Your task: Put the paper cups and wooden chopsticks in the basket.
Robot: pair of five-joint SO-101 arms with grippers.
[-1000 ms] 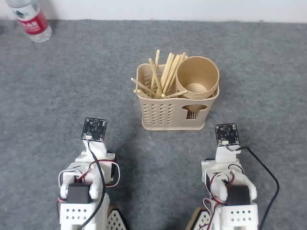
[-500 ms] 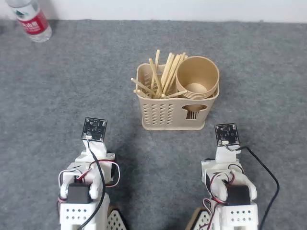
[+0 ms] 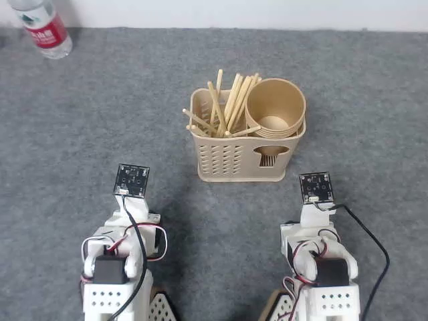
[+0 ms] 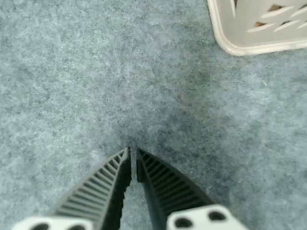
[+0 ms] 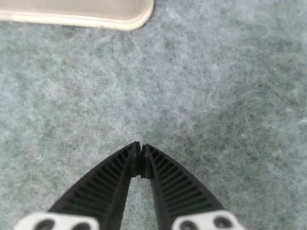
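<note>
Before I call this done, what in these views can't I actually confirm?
Cup count: high view, the paper cups nest inside each other, rims too fine to count.
Lower ends of the chopsticks: high view, hidden by the basket wall.
The bottle: high view, cut off by the top edge.
Rest of the basket: both wrist views, cut off by the frame edge.

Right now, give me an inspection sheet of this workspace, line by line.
Surface: grey felt mat, flat.
Job's things: paper cups stacked inside the basket; wooden chopsticks standing beside them in the basket.
Clutter: plastic bottle at the mat's far corner.
Tools: left tool shut, empty, over the mat; right tool shut, empty, over the mat.
Cables: black cable loops beside the right arm.
Surroundings: white wall behind the mat.
</note>
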